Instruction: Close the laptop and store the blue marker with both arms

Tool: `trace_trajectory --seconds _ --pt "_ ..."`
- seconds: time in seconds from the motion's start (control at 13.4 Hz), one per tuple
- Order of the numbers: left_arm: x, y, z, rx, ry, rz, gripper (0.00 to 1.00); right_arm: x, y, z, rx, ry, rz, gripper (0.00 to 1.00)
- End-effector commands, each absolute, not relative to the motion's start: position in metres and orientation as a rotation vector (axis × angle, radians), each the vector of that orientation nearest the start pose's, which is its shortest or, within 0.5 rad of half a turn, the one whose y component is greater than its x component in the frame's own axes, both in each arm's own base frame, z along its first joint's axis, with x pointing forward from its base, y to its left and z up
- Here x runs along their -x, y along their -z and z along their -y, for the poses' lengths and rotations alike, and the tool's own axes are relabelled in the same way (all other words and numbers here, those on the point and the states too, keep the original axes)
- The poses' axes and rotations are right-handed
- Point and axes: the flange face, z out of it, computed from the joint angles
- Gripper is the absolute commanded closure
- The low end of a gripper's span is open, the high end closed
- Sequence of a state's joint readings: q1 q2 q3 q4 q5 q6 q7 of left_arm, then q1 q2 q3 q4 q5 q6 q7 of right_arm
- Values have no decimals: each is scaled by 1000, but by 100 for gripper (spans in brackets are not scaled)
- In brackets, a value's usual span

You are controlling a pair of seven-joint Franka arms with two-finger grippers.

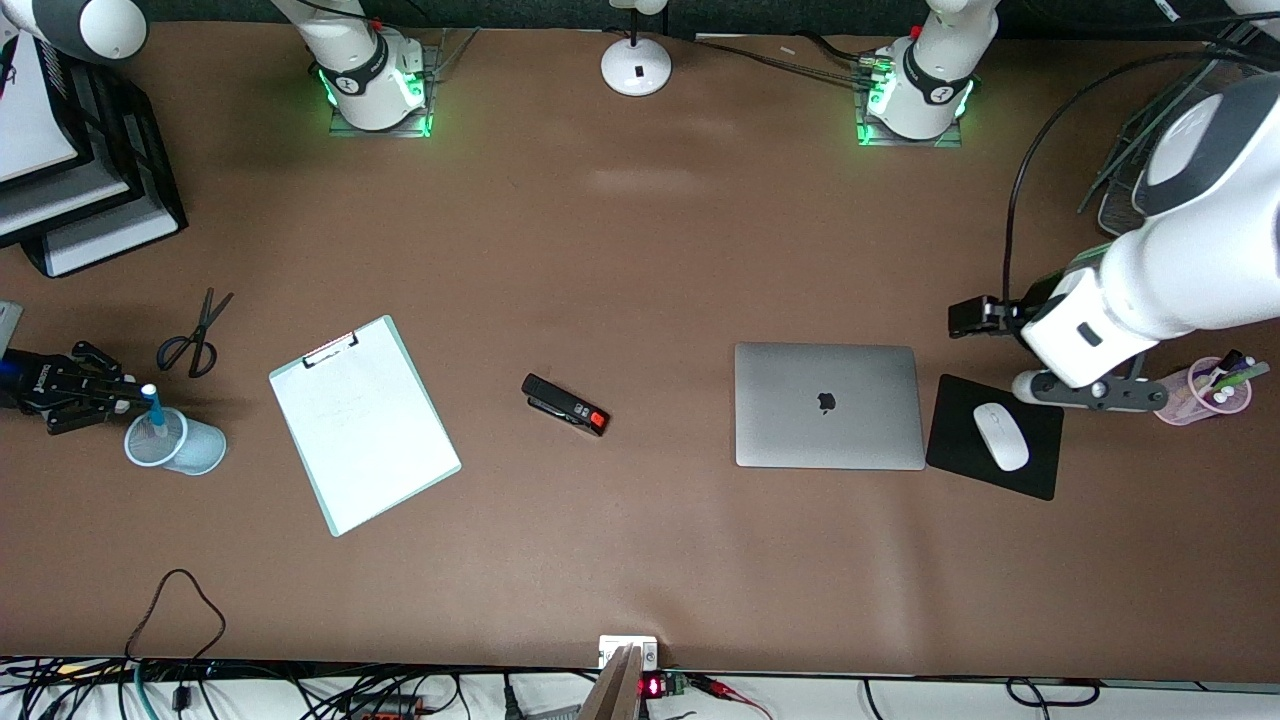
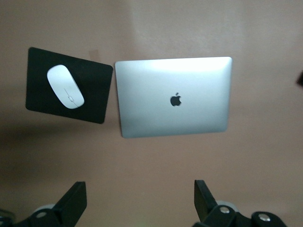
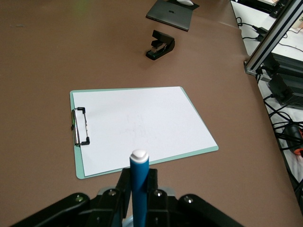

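The laptop (image 1: pixel 828 405) lies shut on the table, lid up with the dark logo showing, beside the black mouse pad (image 1: pixel 950 440); it also shows in the left wrist view (image 2: pixel 174 97). My left gripper (image 1: pixel 1090 392) hangs open and empty high over the mouse pad's edge toward the pink cup, its jaws wide apart (image 2: pixel 140 189). My right gripper (image 1: pixel 138 400) is shut on the blue marker (image 1: pixel 154 406), held upright with its white end up and its lower end in the light-blue mesh cup (image 1: pixel 180 445). The marker (image 3: pixel 139 182) stands between the right gripper's fingers (image 3: pixel 138 177).
A clipboard (image 1: pixel 362 422) with white paper lies beside the mesh cup, scissors (image 1: pixel 195 338) farther from the camera. A black stapler (image 1: pixel 565 404) sits mid-table. A white mouse (image 1: pixel 1001 436) lies on the pad, a pink pen cup (image 1: pixel 1200 395) beside it. Paper trays (image 1: pixel 80 190) stand at the right arm's end.
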State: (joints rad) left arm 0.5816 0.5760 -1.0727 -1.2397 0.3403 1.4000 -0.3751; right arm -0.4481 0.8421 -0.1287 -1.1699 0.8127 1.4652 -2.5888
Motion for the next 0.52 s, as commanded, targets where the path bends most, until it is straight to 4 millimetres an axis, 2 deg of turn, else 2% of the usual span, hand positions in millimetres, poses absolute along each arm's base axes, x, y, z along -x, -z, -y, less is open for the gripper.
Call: trace_trajectory --seconds 0.0,0.07,0.45 --pt "-618 -583 92 3217 -280 -103 0 -655 -279 297 -1930 -1352 -2758 99" --pt "-616 -588 78 3220 -272 -92 0 -656 -277 297 -1930 -1350 -2757 99" --pt "-591 -591 57 3153 -223 -186 0 -660 -269 302 -1931 -1337 -2745 99"
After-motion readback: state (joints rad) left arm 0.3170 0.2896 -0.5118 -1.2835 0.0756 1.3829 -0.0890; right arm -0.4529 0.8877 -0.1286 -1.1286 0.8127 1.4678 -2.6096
